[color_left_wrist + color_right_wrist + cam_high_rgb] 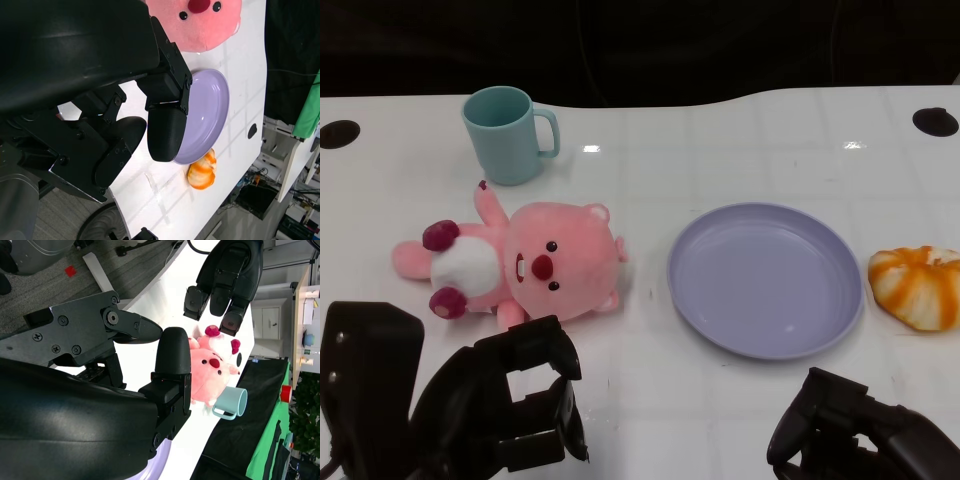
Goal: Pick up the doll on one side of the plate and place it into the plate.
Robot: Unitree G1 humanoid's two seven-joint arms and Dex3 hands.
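A pink plush doll (525,262) with a white belly lies on its back on the white table, left of the lavender plate (765,278). The doll (200,22) and the plate (210,112) also show in the left wrist view, and the doll (207,371) in the right wrist view. My left hand (515,405) hovers just in front of the doll with fingers closed, holding nothing. My right hand (855,425) hovers at the table's near edge, in front of the plate, holding nothing with its fingers closed. The plate has nothing in it.
A teal mug (507,134) stands behind the doll at the back left. An orange-and-white striped plush (917,285) lies right of the plate. Two dark round holes (338,133) mark the table's back corners.
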